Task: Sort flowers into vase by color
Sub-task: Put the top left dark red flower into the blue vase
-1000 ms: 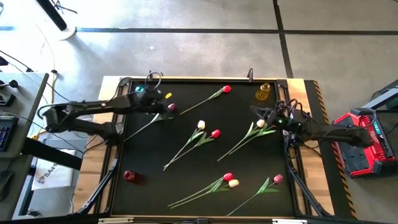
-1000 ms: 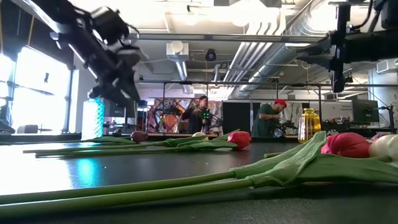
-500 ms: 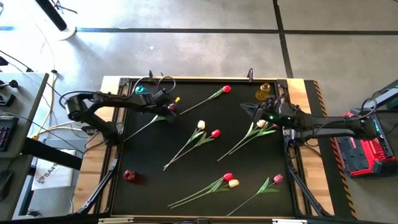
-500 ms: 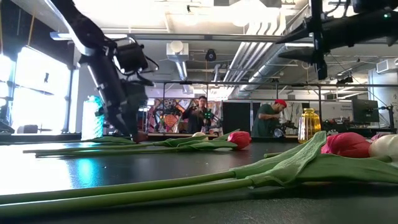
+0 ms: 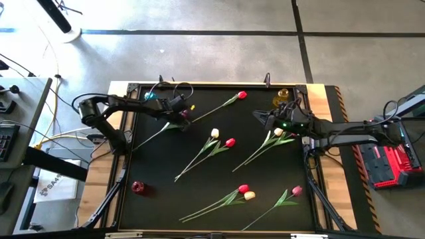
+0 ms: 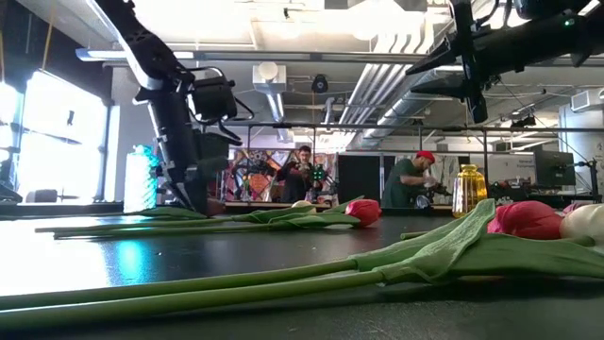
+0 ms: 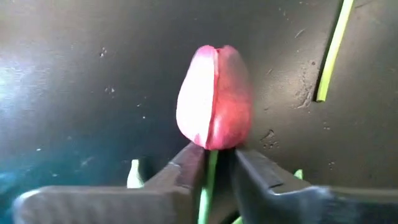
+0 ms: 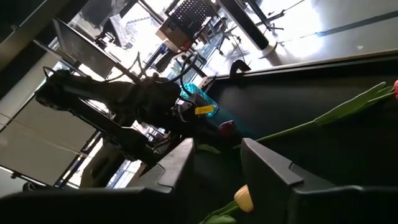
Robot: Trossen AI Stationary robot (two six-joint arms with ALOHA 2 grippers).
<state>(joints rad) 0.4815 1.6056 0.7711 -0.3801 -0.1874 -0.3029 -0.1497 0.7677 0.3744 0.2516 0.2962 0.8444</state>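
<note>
Left gripper [image 7: 211, 171], far left on the counter [image 5: 199, 192]: fingers grasping pink tulip [image 7: 214, 96] stem below head. Pick step. Next: lift, carry to vase. Right gripper [image 8: 217, 158] hovers, fingers parted, empty.

A black-topped table [image 5: 153, 172] carries scattered tulips [image 5: 229, 142], a yellow vase [image 5: 281, 98] and a red vase [image 5: 137, 188]
</note>
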